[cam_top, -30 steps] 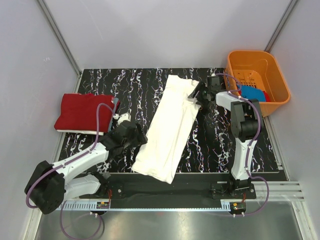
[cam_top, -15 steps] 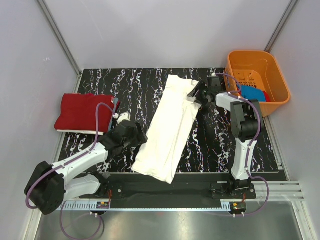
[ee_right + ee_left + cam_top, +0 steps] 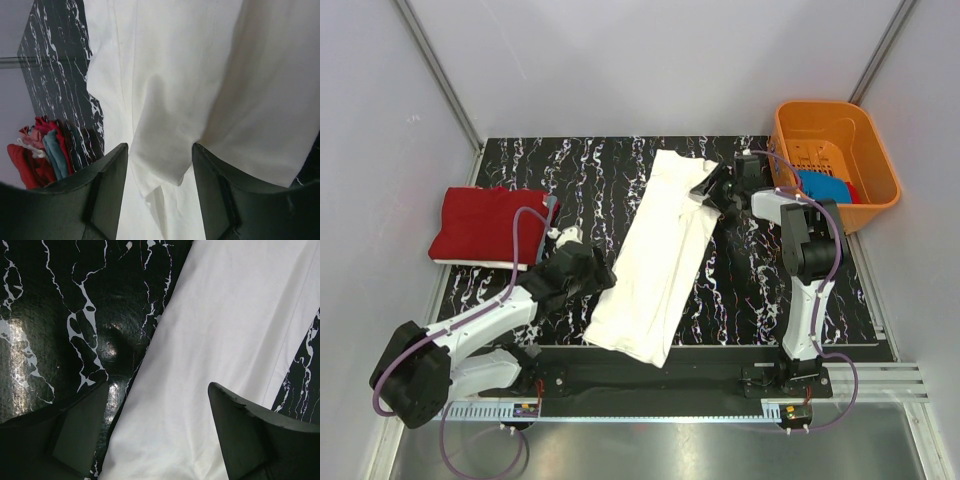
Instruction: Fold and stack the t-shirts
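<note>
Right fingers (image 3: 107, 185) stood spread astride a raised fold of the white tee (image 3: 165, 100); left fingers (image 3: 250, 430), spread, straddled its edge.

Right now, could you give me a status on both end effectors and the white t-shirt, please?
Left end effector open, straddling left edge of white t-shirt. Right end effector around a fold at its far end, grip unclear. Red t-shirt folded, far left.
</note>
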### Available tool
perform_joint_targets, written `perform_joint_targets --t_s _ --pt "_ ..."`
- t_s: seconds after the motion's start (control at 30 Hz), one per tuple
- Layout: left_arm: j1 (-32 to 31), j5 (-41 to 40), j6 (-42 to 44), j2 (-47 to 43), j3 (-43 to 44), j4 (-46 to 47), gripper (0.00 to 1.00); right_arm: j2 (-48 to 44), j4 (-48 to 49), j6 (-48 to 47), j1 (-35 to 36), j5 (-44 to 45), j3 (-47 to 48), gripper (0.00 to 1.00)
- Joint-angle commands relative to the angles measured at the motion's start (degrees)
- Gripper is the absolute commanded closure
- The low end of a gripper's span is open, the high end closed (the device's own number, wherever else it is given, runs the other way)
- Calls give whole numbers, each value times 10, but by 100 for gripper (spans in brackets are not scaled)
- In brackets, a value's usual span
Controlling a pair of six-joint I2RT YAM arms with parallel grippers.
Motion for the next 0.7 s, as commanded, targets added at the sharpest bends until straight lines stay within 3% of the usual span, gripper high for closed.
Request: perform_joint_targets --t_s 0.0,0.13,0.3,0.47,0.57,0.67 --pt "3 9 8 -4 -2 19 14 -41 32 29 5 -34 -13 39" --pt "2 8 8 -10 -3 17 14 -78 8 35 5 -40 -41 39" --pt "3 15 6 -9 -9 26 14 -117 68 56 5 -59 -112 43" --pt "2 21 6 -16 -18 25 15 -118 34 20 5 -33 -106 43" --pt "2 19 6 -25 -22 24 15 -114 38 3 6 -11 -110 62" --pt "3 18 7 -27 -20 21 15 -96 28 -8 5 0 -98 67"
